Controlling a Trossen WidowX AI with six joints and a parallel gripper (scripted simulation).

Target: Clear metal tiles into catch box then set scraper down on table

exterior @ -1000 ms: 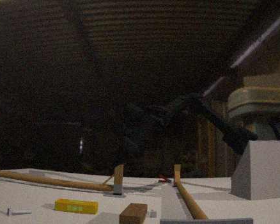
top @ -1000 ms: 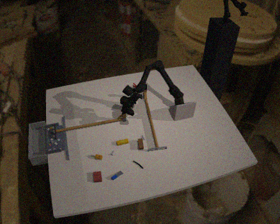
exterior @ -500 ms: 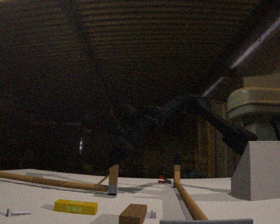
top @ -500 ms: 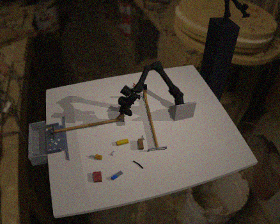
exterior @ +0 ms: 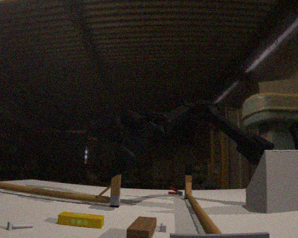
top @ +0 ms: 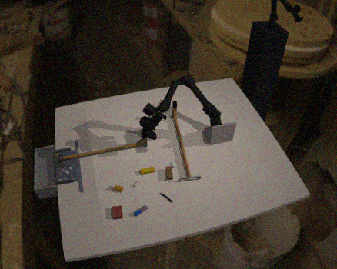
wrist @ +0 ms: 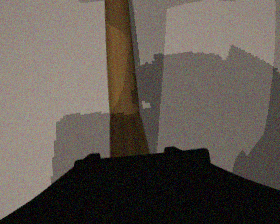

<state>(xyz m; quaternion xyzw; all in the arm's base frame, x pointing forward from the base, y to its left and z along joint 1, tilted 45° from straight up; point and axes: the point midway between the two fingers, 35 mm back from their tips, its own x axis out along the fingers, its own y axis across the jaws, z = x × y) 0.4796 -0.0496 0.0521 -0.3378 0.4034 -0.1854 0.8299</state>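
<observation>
My gripper (top: 145,137) (wrist: 132,160) is shut on the upright wooden grip at the near end of the long scraper (top: 105,149) (exterior: 58,194) (wrist: 121,65). The scraper's handle runs left, low over the table, and its head is over the steel bench plate (top: 74,159) near the catch box. The head is small and dark, so its contact with the plate cannot be told. Several small pale metal tiles (top: 70,167) lie scattered on the plate. The grey catch box (top: 41,191) stands at the plate's far left end; its contents are unclear.
A second wooden-handled tool (top: 181,147) (exterior: 203,215) lies right of the gripper. Nearer the front are a yellow block (top: 147,170) (exterior: 80,220), brown block (top: 169,173) (exterior: 141,227), orange block (top: 118,188), red block (top: 117,212), blue piece (top: 138,211) and black strip (top: 166,197). A grey block (top: 221,134) stands by the arm's base.
</observation>
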